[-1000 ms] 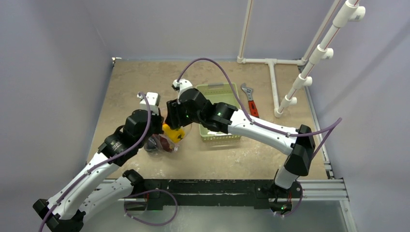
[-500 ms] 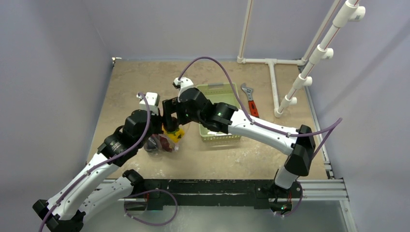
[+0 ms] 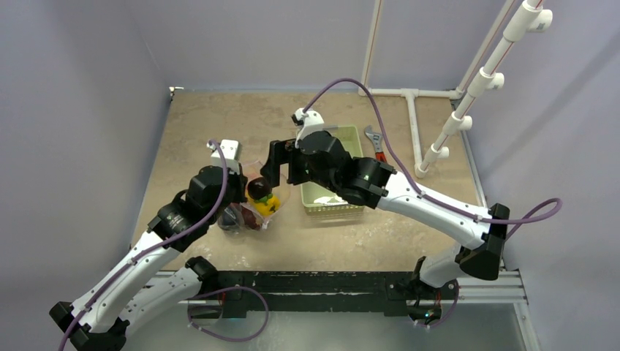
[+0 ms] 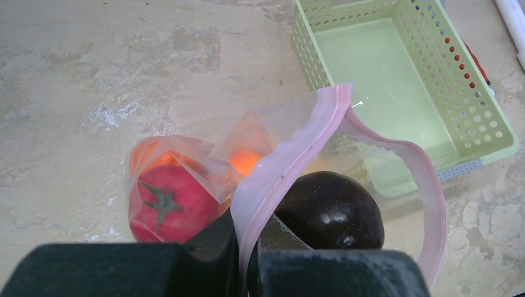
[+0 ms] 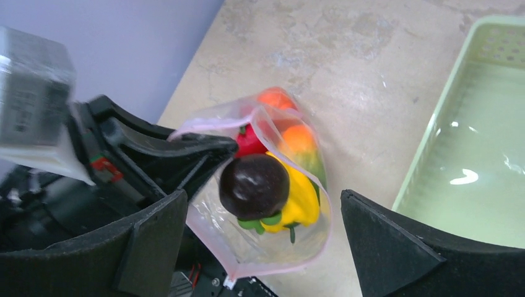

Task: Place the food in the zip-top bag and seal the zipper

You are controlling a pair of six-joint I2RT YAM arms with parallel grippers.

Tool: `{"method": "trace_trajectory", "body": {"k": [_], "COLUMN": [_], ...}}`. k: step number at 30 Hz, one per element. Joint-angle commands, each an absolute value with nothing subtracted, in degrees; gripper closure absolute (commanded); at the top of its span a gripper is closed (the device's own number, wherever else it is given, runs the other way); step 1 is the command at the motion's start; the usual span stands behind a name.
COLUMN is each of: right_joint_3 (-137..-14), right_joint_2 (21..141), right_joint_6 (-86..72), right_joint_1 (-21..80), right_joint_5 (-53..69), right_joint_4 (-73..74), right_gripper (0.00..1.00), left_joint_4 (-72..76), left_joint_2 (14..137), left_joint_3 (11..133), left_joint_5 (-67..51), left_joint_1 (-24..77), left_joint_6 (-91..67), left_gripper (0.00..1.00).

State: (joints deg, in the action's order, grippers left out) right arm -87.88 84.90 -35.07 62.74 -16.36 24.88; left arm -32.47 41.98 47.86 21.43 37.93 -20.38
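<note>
Pinching the zipper (image 4: pixel 297 148) tight, the left gripper (image 4: pixel 247 247) holds the zip-top bag (image 4: pixel 396 179) with its mouth gaping. The bag sits on the table (image 4: pixel 93 74) at about 9 o'clock from the green basket (image 4: pixel 489 124) in the top view. Dark plum (image 4: pixel 328 210) is perched right in the mouth on top of the yellow pepper (image 5: pixel 303 198), with the tomato (image 4: pixel 164 198) and an orange (image 4: pixel 244 161) deeper in, and the right gripper (image 5: pixel 261 195) hangs over the bag, jaws spread wide with nothing between them.
</note>
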Motion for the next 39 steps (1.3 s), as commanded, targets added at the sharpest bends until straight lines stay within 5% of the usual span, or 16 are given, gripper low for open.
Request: {"method": "trace_trajectory", "body": {"k": [1,20,27,31,39], "right_joint_3": [-83.8,-79.2,-82.0,-83.6,-87.6], "right_joint_2": [83.1,90.4,93.9,93.8,92.2], "right_joint_6": [-39.0,-40.8,-40.2,-40.1,-38.2], "right_joint_1": [62.9,62.8,62.8,62.8,62.8], "right_joint_5": [-17.7,-19.5,-21.6,-23.4,-26.3], "right_joint_4": [27.9,23.7,24.4,26.0,29.0], "right_gripper": [0.07,0.32,0.69,1.0,1.0], "left_joint_4": [-30.7,-30.9,-31.3,-32.2,-38.7], "left_joint_2": [41.8,41.5,40.8,39.9,40.3], "left_joint_3": [47.5,47.5,47.4,48.2,55.5], "left_joint_5": [22.1,22.3,22.3,23.1,26.4], "left_joint_1": [37.7,37.7,37.8,37.8,37.8], "left_joint_6": [-20.0,-20.4,-20.7,-20.8,-19.6], "left_gripper": [1.0,1.0,1.0,1.0,1.0]}}
